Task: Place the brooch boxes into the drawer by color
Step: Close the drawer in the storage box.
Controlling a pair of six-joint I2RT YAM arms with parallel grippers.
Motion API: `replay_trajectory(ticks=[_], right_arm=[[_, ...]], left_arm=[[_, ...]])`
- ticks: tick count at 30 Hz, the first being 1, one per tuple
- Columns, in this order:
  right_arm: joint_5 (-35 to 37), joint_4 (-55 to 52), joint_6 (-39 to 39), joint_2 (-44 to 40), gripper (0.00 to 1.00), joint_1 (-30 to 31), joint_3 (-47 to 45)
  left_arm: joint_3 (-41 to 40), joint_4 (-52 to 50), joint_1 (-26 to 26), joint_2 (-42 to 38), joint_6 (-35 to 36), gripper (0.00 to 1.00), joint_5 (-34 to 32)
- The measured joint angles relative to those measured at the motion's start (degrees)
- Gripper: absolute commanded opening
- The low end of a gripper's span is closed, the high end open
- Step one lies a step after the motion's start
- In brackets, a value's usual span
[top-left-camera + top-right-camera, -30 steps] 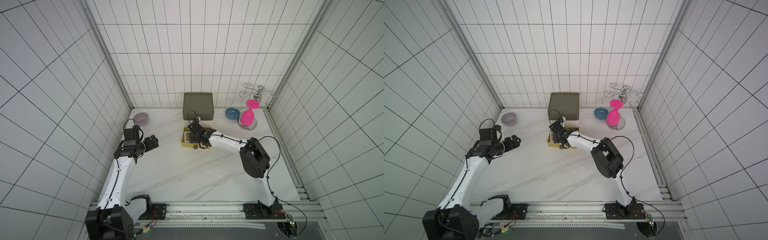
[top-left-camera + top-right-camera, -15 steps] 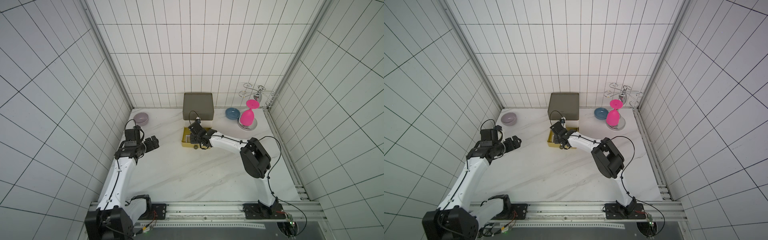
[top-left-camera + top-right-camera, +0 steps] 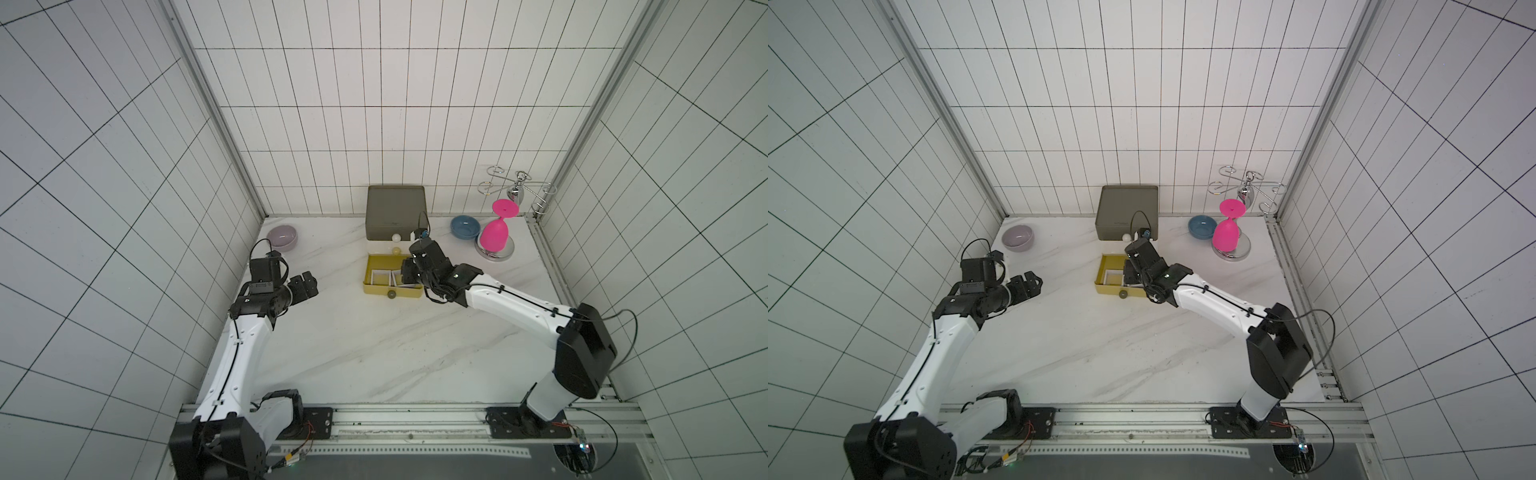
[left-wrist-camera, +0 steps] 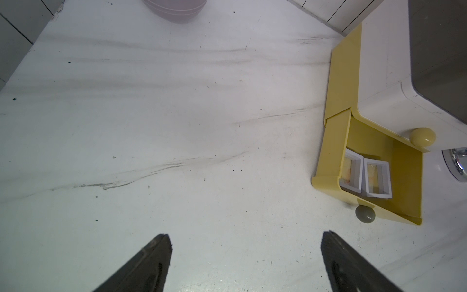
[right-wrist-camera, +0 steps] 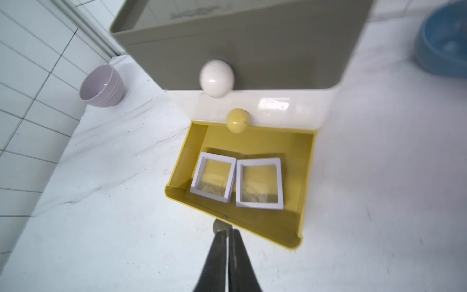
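You have the drawer (image 3: 395, 208) standing with its yellow tier (image 5: 298, 227) pulled out, your left gripper (image 4: 246, 235) spread wide well apart from it, your right gripper (image 5: 228, 231) pinched together high over the tier, two white brooch boxes (image 5: 260, 183) side by side inside, and a grey knob (image 5: 218, 225) well below those tips.

1. Three walls of white square glazed tiles with dark grout lines: back wall (image 3: 374, 124), left wall (image 3: 104, 187), right wall (image 3: 685, 187).
2. Grey metal corner posts (image 3: 216, 112) stand where the walls meet.
3. White marble-look tabletop (image 3: 374, 340), faintly grey-veined, spans the enclosure's base.
4. Silver metal rail (image 3: 395, 415) borders the tabletop's near edge.
5. Lighting is even and diffuse, with soft shadows.
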Motion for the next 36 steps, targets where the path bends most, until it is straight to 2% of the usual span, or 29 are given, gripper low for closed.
replay_trajectory(ticks=[4, 9, 20, 36], right_arm=[[-5.46, 1.70, 2.16, -2.97, 0.00, -3.45, -9.70], [-12.07, 3.67, 4.94, -2.58, 0.00, -3.58, -16.35], [-15.37, 8.41, 7.96, 10.64, 0.00, -4.07, -13.25], [-15.63, 16.87, 11.28, 14.16, 0.00, -9.97, -10.93]], left_arm=[[0.00, 0.00, -0.07, 0.00, 0.35, 0.97, 0.07], [0.00, 0.02, -0.07, 0.00, 0.68, 0.96, 0.31], [0.00, 0.02, -0.17, 0.02, 0.85, 0.97, 0.63], [-0.02, 0.00, -0.50, 0.17, 1.01, 0.96, 0.61]])
